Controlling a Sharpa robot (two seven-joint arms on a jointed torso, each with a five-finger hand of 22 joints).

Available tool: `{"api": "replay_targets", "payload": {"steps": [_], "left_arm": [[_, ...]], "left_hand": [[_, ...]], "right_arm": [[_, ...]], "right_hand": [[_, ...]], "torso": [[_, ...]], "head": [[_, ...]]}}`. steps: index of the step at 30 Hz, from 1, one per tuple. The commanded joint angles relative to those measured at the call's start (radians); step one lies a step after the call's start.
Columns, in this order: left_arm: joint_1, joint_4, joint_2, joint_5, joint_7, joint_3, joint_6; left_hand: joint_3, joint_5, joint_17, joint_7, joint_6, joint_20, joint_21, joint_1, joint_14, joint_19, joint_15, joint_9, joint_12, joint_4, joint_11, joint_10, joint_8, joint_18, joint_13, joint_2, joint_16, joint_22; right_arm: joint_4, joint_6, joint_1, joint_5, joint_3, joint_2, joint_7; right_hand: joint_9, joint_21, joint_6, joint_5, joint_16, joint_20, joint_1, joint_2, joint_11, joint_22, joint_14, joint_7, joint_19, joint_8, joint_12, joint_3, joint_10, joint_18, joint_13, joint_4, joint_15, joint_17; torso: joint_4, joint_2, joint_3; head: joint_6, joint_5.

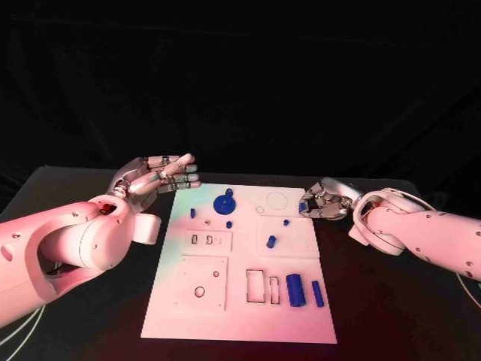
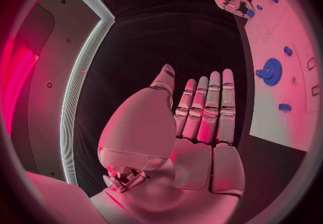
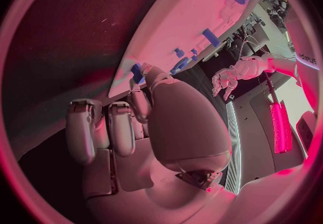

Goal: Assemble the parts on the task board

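In the head view, the task board (image 1: pixel 240 301) lay flat mid-counter (image 1: pixel 89 316), carrying a blue gear (image 1: pixel 225 203) and two blue bars (image 1: pixel 304 290). The left hand (image 1: pixel 154 180) hovered beside the board's far left corner, fingers (image 1: pixel 181 173) released and straight. The right hand (image 1: pixel 328 200) pinched a small blue part (image 1: pixel 304 205) at the board's far right edge.

The left wrist view showed flat, empty fingers (image 2: pixel 212 105).

The right wrist view showed fingers (image 3: pixel 138 97) grasping the part (image 3: pixel 137 72).

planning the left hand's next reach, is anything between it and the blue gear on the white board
Nothing visible does. The open left hand hovers off the white task board's far left corner, and only bare board lies between it and the round blue gear.
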Motion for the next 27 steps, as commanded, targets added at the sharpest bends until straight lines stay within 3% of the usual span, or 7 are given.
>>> {"api": "replay_targets", "payload": {"steps": [1,14,16,20,27], "left_arm": [[0.001,0.001,0.001,0.002,0.005,0.001,0.016],[0.001,0.001,0.001,0.002,0.003,0.001,0.017],[0.001,0.001,0.001,0.002,0.003,0.001,0.017],[0.001,0.001,0.001,0.002,0.002,0.001,0.018],[0.001,0.001,0.0,0.002,0.001,0.001,0.018]], "left_hand": [[0.0,-0.003,0.001,0.006,0.003,-0.001,-0.003,0.001,-0.003,-0.007,0.001,-0.001,-0.003,-0.004,0.004,0.0,-0.003,0.005,0.0,0.008,-0.006,-0.001],[0.0,-0.003,0.001,0.006,0.003,-0.001,-0.003,0.001,-0.003,-0.007,0.001,-0.001,-0.004,-0.004,0.004,0.0,-0.004,0.005,0.0,0.009,-0.007,-0.001],[0.0,-0.003,0.001,0.006,0.003,-0.001,-0.003,0.001,-0.003,-0.007,0.001,-0.001,-0.004,-0.004,0.004,0.0,-0.004,0.005,0.0,0.009,-0.007,-0.001],[0.0,-0.003,0.001,0.006,0.003,-0.001,-0.003,0.001,-0.003,-0.007,0.001,-0.001,-0.004,-0.004,0.004,0.0,-0.004,0.005,0.0,0.009,-0.007,-0.001],[0.0,-0.003,0.001,0.006,0.003,-0.001,-0.003,0.001,-0.003,-0.007,0.001,-0.001,-0.004,-0.004,0.004,0.0,-0.004,0.005,0.0,0.009,-0.007,-0.001]], "right_arm": [[-0.002,0.009,-0.001,-0.017,0.0,0.002,-0.012],[-0.005,0.003,-0.001,-0.025,0.0,0.009,-0.032],[-0.005,-0.001,-0.001,-0.026,0.0,0.01,-0.032],[-0.005,-0.016,-0.001,-0.025,0.0,0.012,-0.035],[-0.004,-0.052,-0.001,-0.02,0.0,0.014,-0.044]], "right_hand": [[0.001,0.004,0.005,0.001,-0.001,-0.003,-0.004,0.007,-0.004,0.171,0.077,-0.001,0.024,0.006,0.004,0.004,0.006,0.001,0.001,-0.002,-0.008,0.157],[0.001,0.005,0.003,0.0,-0.001,-0.006,-0.017,0.002,-0.004,0.172,0.077,-0.002,0.025,0.003,0.002,0.0,0.005,0.001,-0.002,-0.002,-0.009,0.158],[0.004,0.006,0.015,0.001,0.0,-0.007,-0.016,0.009,-0.007,0.174,0.078,-0.006,0.026,0.009,0.004,0.004,0.008,0.001,0.001,-0.003,-0.011,0.159],[0.02,0.015,0.068,-0.001,0.001,-0.017,-0.013,0.038,-0.026,0.183,0.079,-0.029,0.035,0.044,0.022,0.021,0.027,-0.002,0.018,-0.009,-0.025,0.162],[0.032,0.024,0.086,0.013,0.003,-0.028,-0.019,0.05,-0.039,0.192,0.08,-0.044,0.043,0.064,0.034,0.028,0.043,-0.005,0.03,-0.014,-0.037,0.165]], "torso": [[0.0,0.0,-0.0006],[0.0008,0.0,-0.0004],[0.0005,0.0,-0.0002],[0.0,0.0,-0.0001],[0.0001,0.0,0.0003]], "head": [[-0.001,-0.001],[-0.002,-0.002],[-0.002,-0.001],[-0.002,-0.001],[-0.003,-0.001]]}}
